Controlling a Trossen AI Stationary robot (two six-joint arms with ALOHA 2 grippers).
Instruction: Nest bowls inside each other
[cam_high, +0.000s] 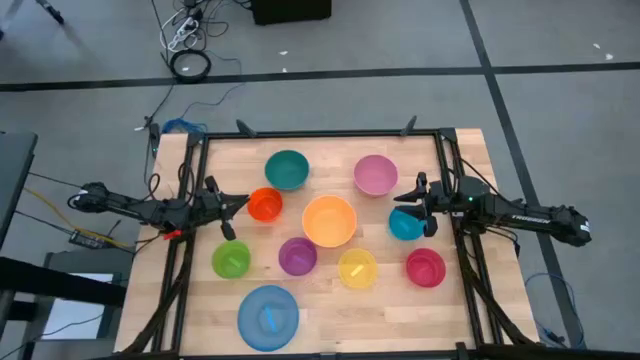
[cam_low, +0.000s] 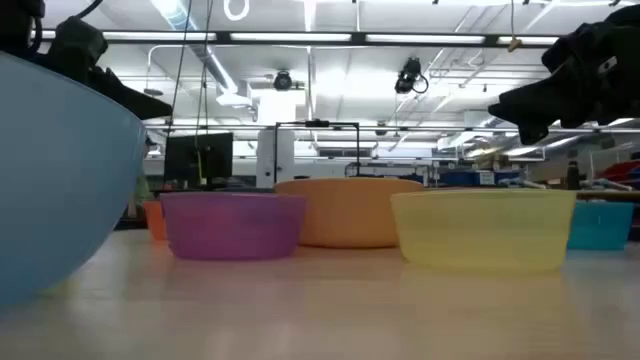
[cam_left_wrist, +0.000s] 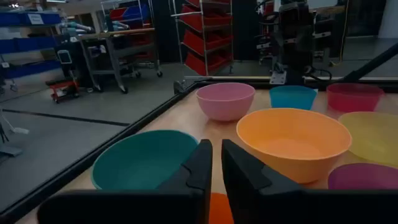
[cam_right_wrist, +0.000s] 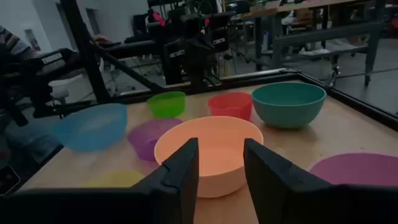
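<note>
Several plastic bowls stand apart, rims up, on the wooden table: teal (cam_high: 287, 170), pink (cam_high: 375, 175), red-orange (cam_high: 265, 204), orange (cam_high: 329, 221), cyan (cam_high: 405, 224), green (cam_high: 231, 260), purple (cam_high: 297, 256), yellow (cam_high: 357, 268), magenta-red (cam_high: 425, 267) and light blue (cam_high: 268, 317). My left gripper (cam_high: 241, 203) hovers over the red-orange bowl's left rim, its fingers (cam_left_wrist: 202, 165) a narrow slit apart, nothing between them. My right gripper (cam_high: 408, 201) hangs above the cyan bowl's far rim, open and empty (cam_right_wrist: 221, 168). In the low view both arms are well above the table.
A black frame (cam_high: 320, 133) runs along the table's far and side edges. Cables and a power strip (cam_high: 185, 35) lie on the floor beyond. Bare wood (cam_high: 340, 320) shows along the near edge, right of the light blue bowl.
</note>
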